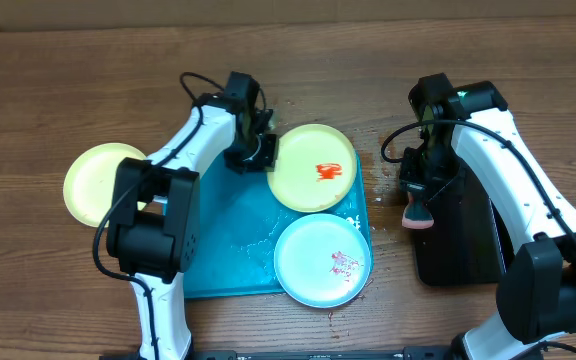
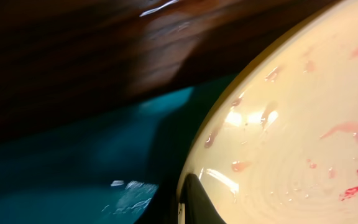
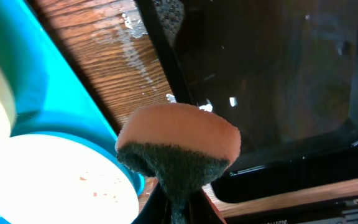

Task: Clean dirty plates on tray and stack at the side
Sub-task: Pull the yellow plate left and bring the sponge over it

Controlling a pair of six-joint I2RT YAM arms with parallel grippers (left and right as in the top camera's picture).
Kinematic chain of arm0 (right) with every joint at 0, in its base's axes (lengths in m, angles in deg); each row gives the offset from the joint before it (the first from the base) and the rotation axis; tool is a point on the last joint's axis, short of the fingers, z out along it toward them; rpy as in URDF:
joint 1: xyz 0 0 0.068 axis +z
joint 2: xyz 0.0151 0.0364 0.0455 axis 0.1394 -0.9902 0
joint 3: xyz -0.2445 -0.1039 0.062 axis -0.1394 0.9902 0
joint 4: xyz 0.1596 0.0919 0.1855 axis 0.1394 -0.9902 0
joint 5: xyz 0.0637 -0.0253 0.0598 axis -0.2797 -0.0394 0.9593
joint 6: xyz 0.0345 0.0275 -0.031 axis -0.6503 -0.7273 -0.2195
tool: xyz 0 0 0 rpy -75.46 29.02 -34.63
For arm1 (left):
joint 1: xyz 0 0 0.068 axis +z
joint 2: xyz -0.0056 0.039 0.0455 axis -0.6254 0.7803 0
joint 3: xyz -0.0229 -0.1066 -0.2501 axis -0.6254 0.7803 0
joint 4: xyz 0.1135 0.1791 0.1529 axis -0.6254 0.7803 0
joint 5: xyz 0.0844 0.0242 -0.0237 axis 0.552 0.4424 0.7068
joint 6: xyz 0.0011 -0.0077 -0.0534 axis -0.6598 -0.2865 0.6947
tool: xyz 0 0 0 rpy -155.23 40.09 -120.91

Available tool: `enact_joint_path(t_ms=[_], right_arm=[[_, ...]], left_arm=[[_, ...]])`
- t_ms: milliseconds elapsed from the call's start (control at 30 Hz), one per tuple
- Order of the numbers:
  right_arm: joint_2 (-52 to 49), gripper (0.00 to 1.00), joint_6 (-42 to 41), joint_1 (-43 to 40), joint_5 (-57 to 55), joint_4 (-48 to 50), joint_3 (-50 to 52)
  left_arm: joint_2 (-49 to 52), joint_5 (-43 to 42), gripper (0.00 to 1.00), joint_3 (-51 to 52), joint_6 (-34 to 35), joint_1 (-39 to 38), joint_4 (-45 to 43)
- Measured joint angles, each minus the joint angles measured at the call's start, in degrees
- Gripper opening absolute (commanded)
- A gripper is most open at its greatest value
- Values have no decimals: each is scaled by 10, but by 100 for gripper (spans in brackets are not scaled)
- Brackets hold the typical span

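Observation:
The turquoise tray (image 1: 223,255) holds a pale yellow-green plate (image 1: 313,167) smeared with red sauce at its far right corner. A light-blue plate (image 1: 321,260) with faint red specks lies at its near right. Another yellow-green plate (image 1: 103,183) rests on the table left of the tray. My left gripper (image 1: 258,152) is shut on the smeared plate's left rim. In the left wrist view one dark finger (image 2: 197,205) lies over the rim of the plate (image 2: 291,124). My right gripper (image 1: 418,195) is shut on a pink-and-green sponge (image 3: 179,146), right of the tray.
A black tray (image 1: 463,235) sits on the wooden table to the right, under the right arm. Water droplets and red specks dot the wood between the two trays (image 3: 132,53). The turquoise tray's surface looks wet (image 2: 129,193).

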Motion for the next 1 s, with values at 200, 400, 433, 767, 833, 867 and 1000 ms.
enact_joint_path(t_ms=[200,400,433,767,833,867,1000], right_arm=[[0,4,19,1,8,25,0],[0,4,63,14,47,82,0],[0,4,71,20,55,96,0],[0,4,86,174,103,263,0],[0,4,74,195,108,275,0],[0,4,66,201,109,282,0],[0,4,34,207,114,320,0]], left_arm=[[-26,113,4,-2,30,15,65],[-65,170,5,-1,25,16,85],[-75,173,4,-2,24,16,93],[-98,174,4,9,11,16,112],[-98,172,4,10,10,16,111],[-98,168,5,10,9,16,110],[-93,144,5,12,-5,17,96]])
